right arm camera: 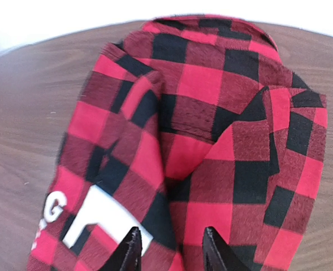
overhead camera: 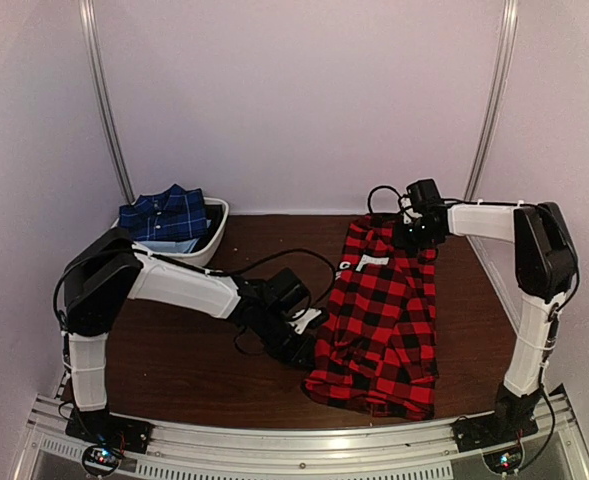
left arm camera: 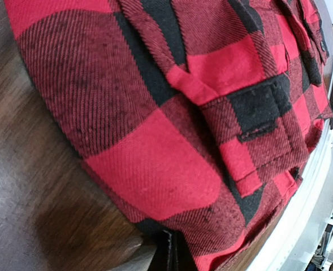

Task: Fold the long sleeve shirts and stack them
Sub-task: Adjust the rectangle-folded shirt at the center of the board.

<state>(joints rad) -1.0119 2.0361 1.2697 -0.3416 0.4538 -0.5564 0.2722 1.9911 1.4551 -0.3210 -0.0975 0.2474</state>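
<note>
My right wrist view alone shows right fingers [right arm camera: 133, 251] apart over the red shirt [right arm camera: 211, 141]. Left fingers [left arm camera: 172, 257] pinch its edge. Wood counter [overhead camera: 194, 360], pale walls [overhead camera: 304, 100].

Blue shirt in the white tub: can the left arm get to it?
Probably yes. The blue shirt sits in the white tub near the left arm, nothing standing between. But the left end effector is shut at the red shirt's edge, so it may need to let go first.

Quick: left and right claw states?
Left claw: closed, seemingly pinching the red-and-black plaid shirt at its edge.
Right claw: open above that shirt, holding nothing.
</note>
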